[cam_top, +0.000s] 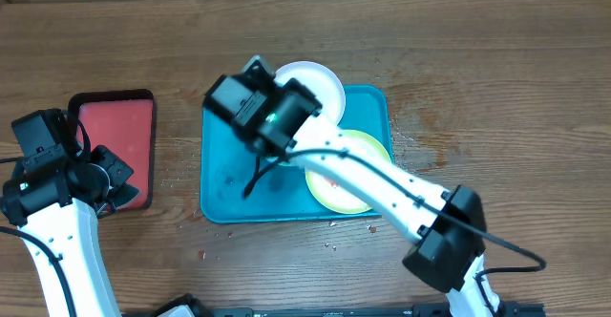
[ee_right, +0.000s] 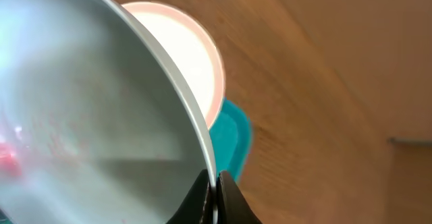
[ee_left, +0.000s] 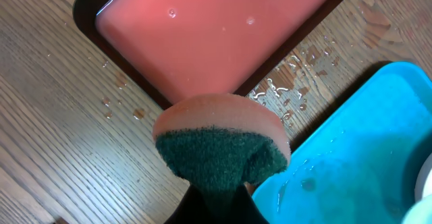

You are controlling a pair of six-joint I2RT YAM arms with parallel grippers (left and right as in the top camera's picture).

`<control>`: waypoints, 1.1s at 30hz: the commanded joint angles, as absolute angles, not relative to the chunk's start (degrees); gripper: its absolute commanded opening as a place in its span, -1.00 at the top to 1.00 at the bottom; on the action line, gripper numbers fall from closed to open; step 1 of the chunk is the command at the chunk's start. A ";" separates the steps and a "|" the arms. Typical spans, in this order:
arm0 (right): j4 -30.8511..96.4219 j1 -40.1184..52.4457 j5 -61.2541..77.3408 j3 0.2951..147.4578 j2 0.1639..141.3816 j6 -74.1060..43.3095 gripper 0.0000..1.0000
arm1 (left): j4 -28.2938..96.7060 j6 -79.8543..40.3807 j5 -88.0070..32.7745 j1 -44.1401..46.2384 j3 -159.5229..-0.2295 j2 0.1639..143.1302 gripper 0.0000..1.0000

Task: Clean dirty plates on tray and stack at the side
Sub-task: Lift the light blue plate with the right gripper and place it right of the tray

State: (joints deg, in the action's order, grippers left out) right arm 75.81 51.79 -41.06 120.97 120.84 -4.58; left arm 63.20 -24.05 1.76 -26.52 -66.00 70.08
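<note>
The plates (cam_top: 315, 83) are all at the turquoise tray (cam_top: 224, 188) in the middle of the table (cam_top: 496, 78), with none set to the side.

At far left, a smaller red tray (cam_top: 115, 131) with a dark rim lies on the table, its pink-red floor wet-looking. Just beside its near right corner is the left hand (ee_left: 214, 200), holding up a sponge (ee_left: 219, 143) that is orange with a green scouring face. The sponge is over bare table between the two trays, and water drops dot the wood there.

Over the turquoise tray's left half, the right hand (ee_right: 216, 193) pinches the rim of the light blue plate (ee_right: 101, 116). A red smear shows on that plate at the left edge of the wrist view. From overhead the plate is hidden under the wrist.

The white plate (cam_top: 320, 80) lies at the tray's far edge, lapping over the rim. The yellow-green plate (cam_top: 358, 155) lies in the tray's right half, partly under the right arm (cam_top: 391, 183), with orange-red marks on it.
</note>
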 commanded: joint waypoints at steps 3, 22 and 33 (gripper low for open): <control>76.64 35.59 -7.55 123.09 118.41 -6.68 0.93 | 62.96 -24.91 1.69 -26.70 -65.73 69.73 0.92; 81.82 -6.11 16.12 112.27 118.74 -6.26 0.92 | 62.78 -24.88 -0.03 -26.61 -65.71 69.73 0.91; 67.77 -14.83 13.69 96.71 118.76 -11.29 0.93 | 62.72 -24.88 -0.01 -26.61 -65.71 69.73 0.92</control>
